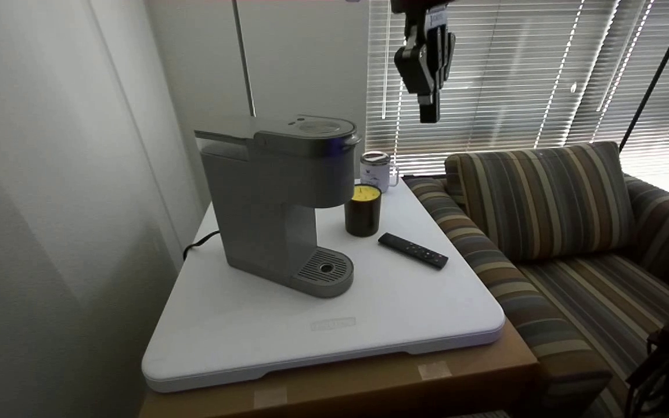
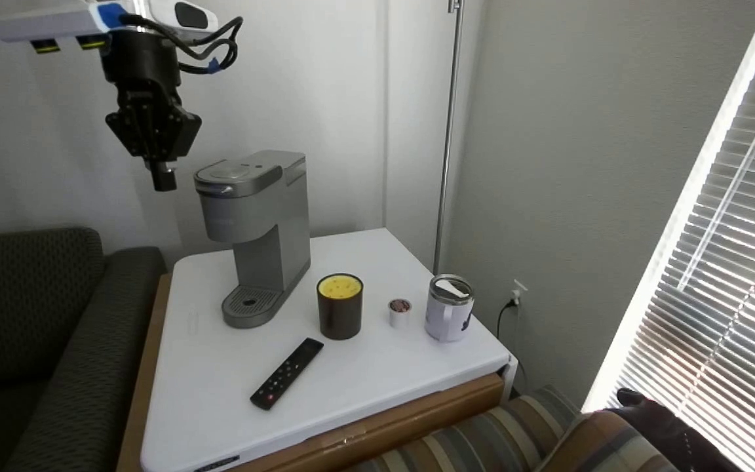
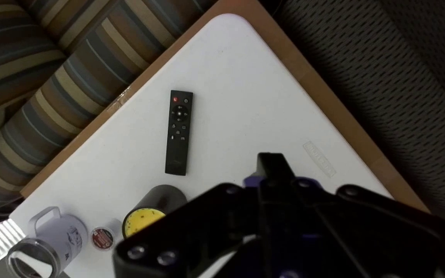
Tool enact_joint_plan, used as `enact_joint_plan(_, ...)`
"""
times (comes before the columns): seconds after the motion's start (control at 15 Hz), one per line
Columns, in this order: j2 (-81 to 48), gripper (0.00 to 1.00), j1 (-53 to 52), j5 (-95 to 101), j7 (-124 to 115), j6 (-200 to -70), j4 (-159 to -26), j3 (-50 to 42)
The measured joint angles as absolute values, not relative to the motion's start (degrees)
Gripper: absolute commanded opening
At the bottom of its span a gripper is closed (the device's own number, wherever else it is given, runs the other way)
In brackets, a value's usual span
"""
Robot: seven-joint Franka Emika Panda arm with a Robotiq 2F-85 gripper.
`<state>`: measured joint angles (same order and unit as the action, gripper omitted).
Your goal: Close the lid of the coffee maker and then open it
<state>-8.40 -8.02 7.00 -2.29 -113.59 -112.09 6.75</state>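
The coffee maker (image 1: pixel 276 191) is a boxy grey machine standing on the white table; it also shows in an exterior view (image 2: pixel 272 223). Its grey lid (image 1: pixel 317 126) lies flat and shut on the top, and it also shows so in an exterior view (image 2: pixel 230 172). My gripper (image 1: pixel 429 110) hangs pointing down, in the air off the front of the machine, apart from the lid, as an exterior view (image 2: pixel 164 177) also shows. Its fingers are together with nothing seen between them. In the wrist view the gripper (image 3: pixel 270 164) hides most or all of the machine.
A dark candle jar (image 2: pixel 340 314), a small pod cup (image 2: pixel 400 314), a lidded white mug (image 2: pixel 448 311) and a black remote (image 2: pixel 287 373) stand or lie on the white table (image 1: pixel 404 313). A striped armchair (image 1: pixel 543 203) and a dark sofa (image 2: pixel 30 308) border it. A wall (image 1: pixel 79 203) stands behind.
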Motion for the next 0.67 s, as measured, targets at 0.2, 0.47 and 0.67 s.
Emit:
enact_joint_plan(0.2, -8.05, 0.01, -8.09, 7.00, -2.31, -113.56, -112.07, 6.78)
enact_joint_plan(0.47, -8.17, 0.00, -8.11, 7.01, -3.30, -113.56, -112.05, 6.81)
enact_joint_plan(0.67, -8.43, 0.00, -8.39, 10.06, -14.26, -113.62, -112.03, 6.78)
